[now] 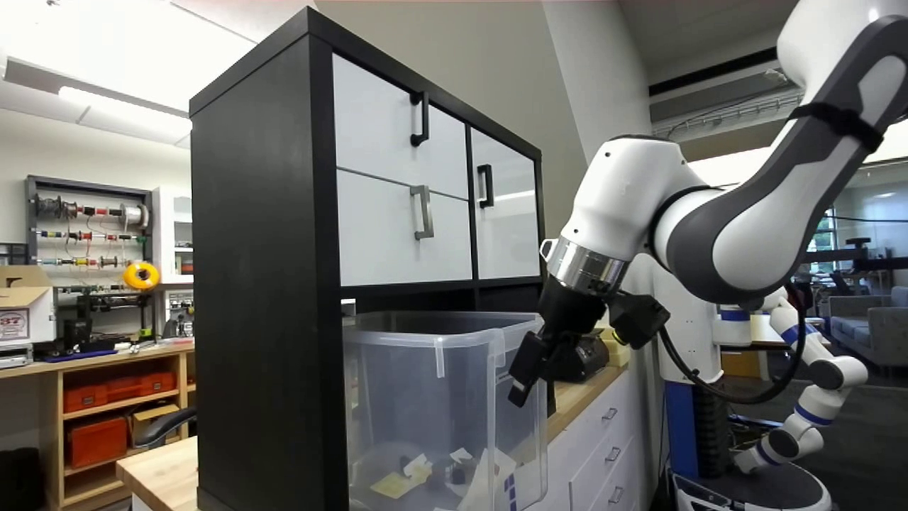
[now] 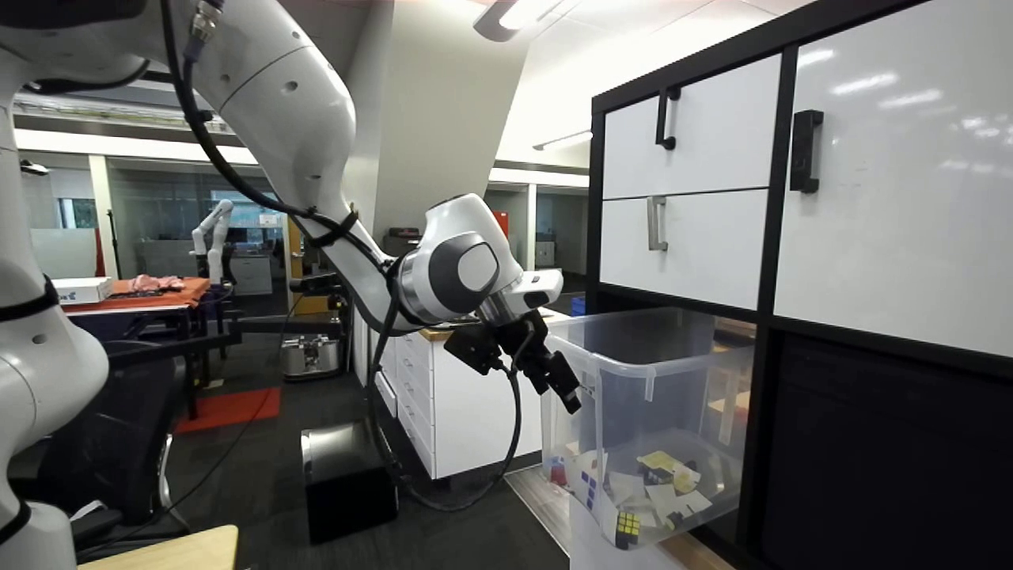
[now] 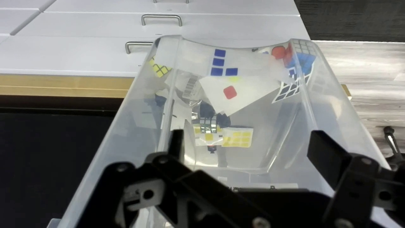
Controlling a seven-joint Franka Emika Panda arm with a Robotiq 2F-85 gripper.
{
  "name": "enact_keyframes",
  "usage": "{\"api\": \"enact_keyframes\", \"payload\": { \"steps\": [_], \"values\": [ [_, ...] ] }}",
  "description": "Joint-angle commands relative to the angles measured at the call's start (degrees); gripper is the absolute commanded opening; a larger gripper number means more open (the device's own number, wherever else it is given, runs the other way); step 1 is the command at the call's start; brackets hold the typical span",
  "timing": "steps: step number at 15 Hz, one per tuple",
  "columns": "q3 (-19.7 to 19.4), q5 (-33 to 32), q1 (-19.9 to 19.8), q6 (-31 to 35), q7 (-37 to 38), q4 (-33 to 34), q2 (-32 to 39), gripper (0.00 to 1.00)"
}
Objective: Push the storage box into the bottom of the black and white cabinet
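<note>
Storage box [image 2: 657,419]: clear plastic, open-topped, low in the frame in both exterior views; it sits partly inside the lower compartment of the black and white cabinet [image 1: 255,284], its outer end jutting past the front edge.
Paper slips [image 3: 240,90]: seen through the plastic in the middle of the wrist view, with a yellow-faced cube [image 2: 627,529] low in an exterior view.
Gripper [image 3: 248,145]: fingers [image 3: 327,155] spread wide across the lower half of the wrist view, gripping nothing; in both exterior views it hangs just beside the box's outer wall, and I cannot tell whether it touches.
Worktop [image 1: 578,404]: pale wood over white drawers [image 1: 603,454], lower right of centre in an exterior view, with a black device [image 1: 582,358] on it.
Pale wood surface [image 1: 159,468]: bottom left, beside the cabinet's dark side.
Wooden shelving [image 1: 184,376]: lower left, holding red bins [image 1: 99,440].
Spool rack [image 1: 32,220]: left edge, on the wall, a yellow roll [image 1: 141,275] at its lower right.
Second robot [image 1: 823,404]: lower right, white with blue bands; a grey sofa [image 1: 865,341] at the right edge.
Floor [image 2: 261,467]: dark carpet, lower left in an exterior view, bearing a red mat [image 2: 229,408] and a black block [image 2: 348,483].
Covered table [image 2: 178,294]: orange-red top, left edge, a white carton [image 2: 79,290] on it.
Ceiling light [image 1: 120,113]: upper left, lit.
</note>
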Motion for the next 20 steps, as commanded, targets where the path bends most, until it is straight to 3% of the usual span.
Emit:
{"api": "enact_keyframes", "payload": {
  "steps": [1,12,20],
  "values": [
    [-0.83,-5.38,0.37,-0.7,5.62,5.85,5.21,1.0],
    [-4.72,-14.88,4.65,-3.34,13.03,18.85,15.71,1.0],
    [-7.65,-16.73,9.17,-6.92,14.87,28.47,21.95,1.0]
  ]
}}
